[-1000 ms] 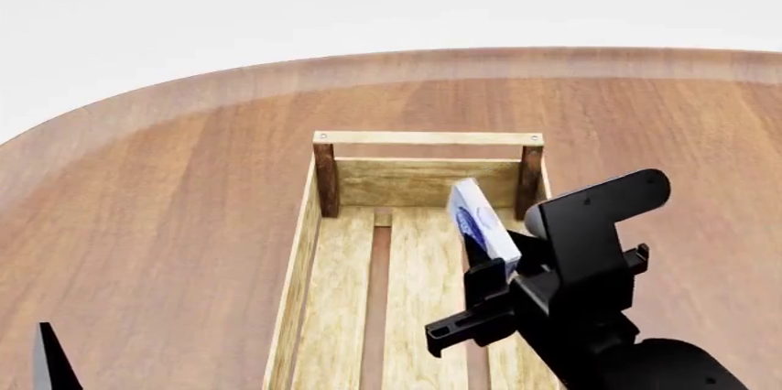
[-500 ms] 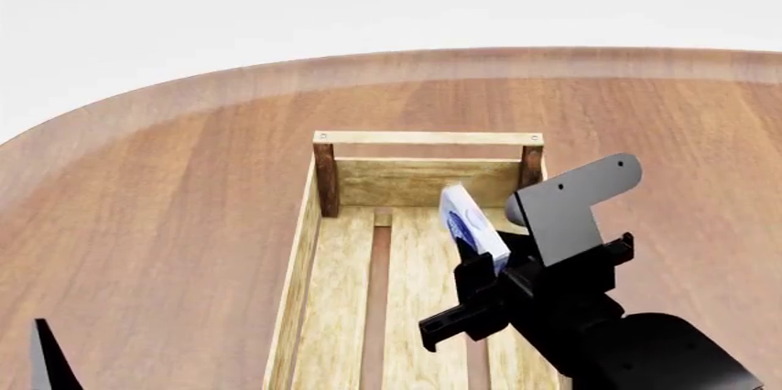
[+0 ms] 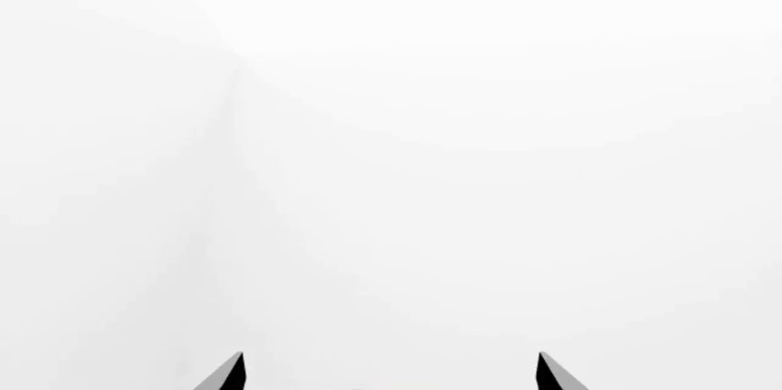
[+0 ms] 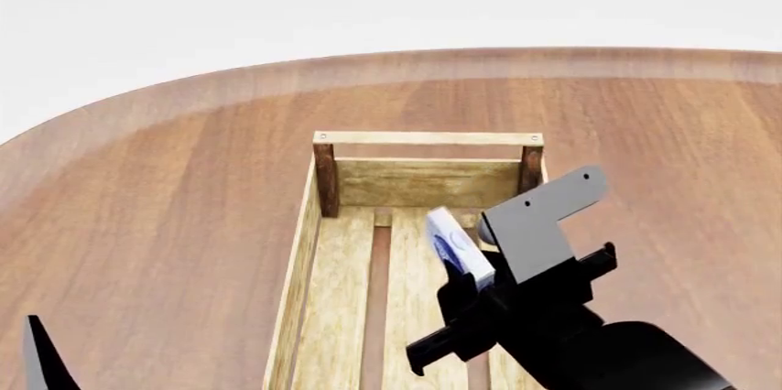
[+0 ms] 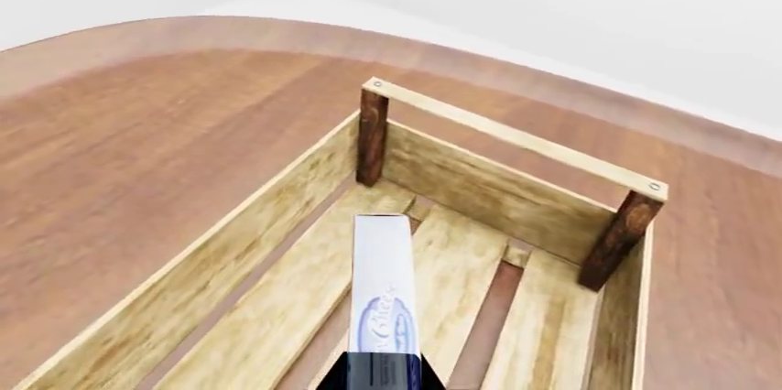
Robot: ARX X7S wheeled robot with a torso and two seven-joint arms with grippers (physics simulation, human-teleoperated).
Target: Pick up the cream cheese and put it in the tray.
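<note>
- Cream cheese [image 4: 459, 245] clamped in right pincer [image 4: 471, 287], lower centre-right of head view, held on edge above tray [image 4: 428, 181] interior.
- In right wrist view, box [image 5: 385, 294] rising from bottom centre of frame, narrow edge up, long axis pointing straight away from pincer toward far end rail at upper right.
- Slatted tray floor [image 5: 256, 326] directly beneath box; whether box bottom touches slats cannot be told, though a gap seems likely.
- Box well inside both side walls, nearer to right wall in head view, short of far end wall with dark corner posts [image 4: 325, 179].
- Right pincer: clenched on near end of cream cheese, jaws hidden mostly behind black bracket in head view.
- Left pincer [image 3: 388, 373]: only two dark tips at bottom of left wrist view, set apart, nothing between, aimed at blank white; in head view a sliver at lower left corner, far from tray.
- Right arm plainly nearer, already carrying.
- Judgement: next move likely straight down and release; tilt risk, since box stands on thin edge and may tip flat onto slats.
- Surface [image 4: 171, 189] around tray brown wood.
</note>
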